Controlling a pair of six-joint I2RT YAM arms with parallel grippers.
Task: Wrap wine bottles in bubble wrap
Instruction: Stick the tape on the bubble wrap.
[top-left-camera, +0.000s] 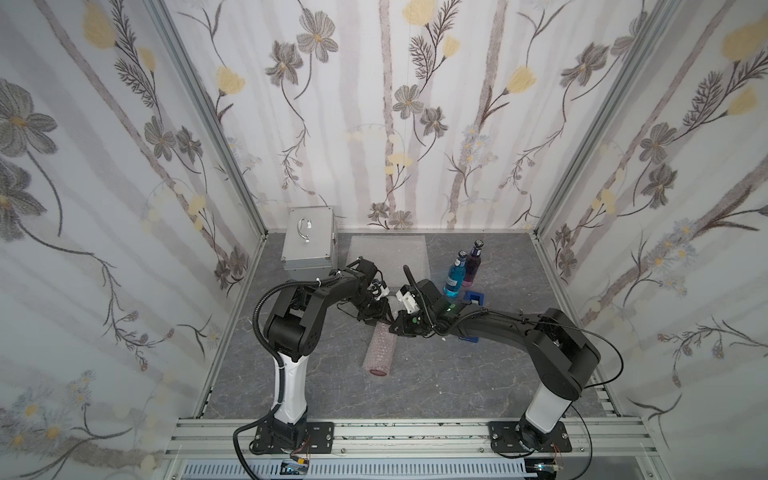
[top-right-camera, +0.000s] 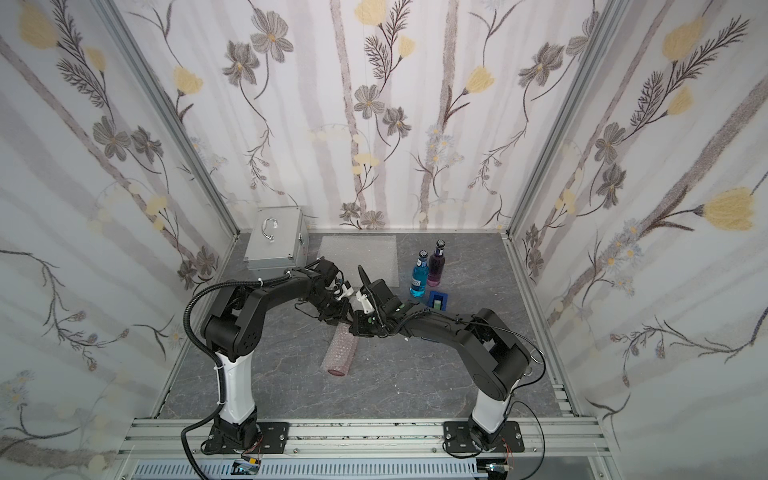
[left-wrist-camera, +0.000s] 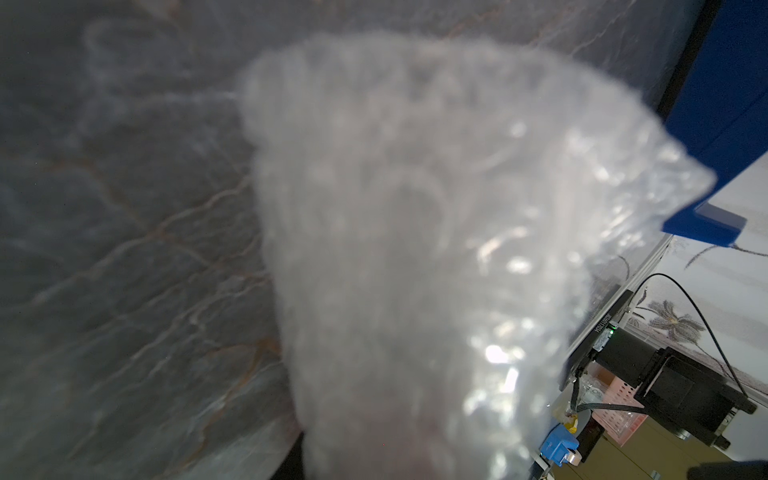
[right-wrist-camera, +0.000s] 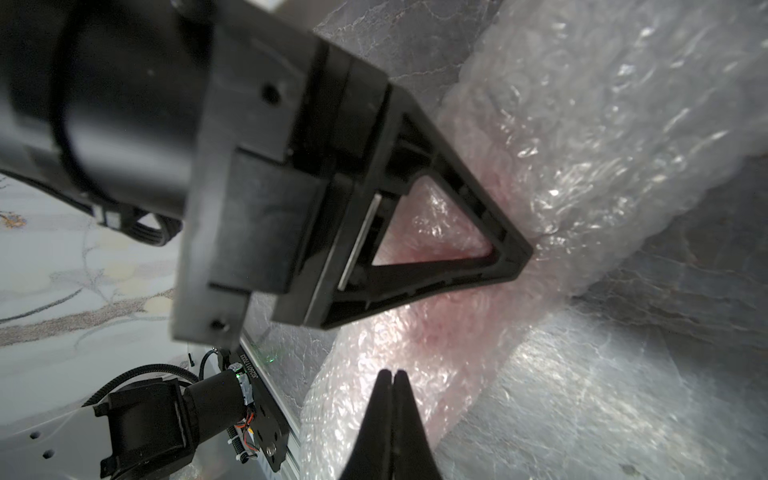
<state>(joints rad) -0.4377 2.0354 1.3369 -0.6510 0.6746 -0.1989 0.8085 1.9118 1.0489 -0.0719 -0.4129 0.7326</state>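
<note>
Bubble wrap (top-left-camera: 380, 345) is rolled round the red bottle (top-left-camera: 377, 371). In both top views the roll lies flat on the table (top-left-camera: 457, 382), with one end right under the two pincers and its red base at the end away from them. The left pincer (top-left-camera: 380, 316) and right pincer (top-left-camera: 394, 328) meet almost tip to tip over that near end. Beyond the right pincer the blue bottle (top-left-camera: 454, 278) and purple bottle (top-left-camera: 473, 266) stand side by side, unwrapped. A blue tape dispenser (top-left-camera: 475, 300) sits just beside that arm, and a spare sheet (top-left-camera: 388, 253) lies flat beyond both pincers. The blue bottle carries a pale label, too small for me to read.

From the left wrist, the roll fills the view, blurred, running straight out from the pincer. Its fingers are out of sight, so I cannot tell whether the left pincer clamps the wrap or only rests on it. White lettering on a black strip by the wall is too soft to read.

From the right wrist, the right pincer is clenched on nothing, its tips just over the roll. Ahead of it, one of the left fingers (right-wrist-camera: 505, 249) presses the wrap. A printed code on the frame plate is not legible.

To my eye, the open end needs closing. Pin the roll so it cannot unwind, tuck or twist the overhang, and press gently, since there is glass underneath.
</note>
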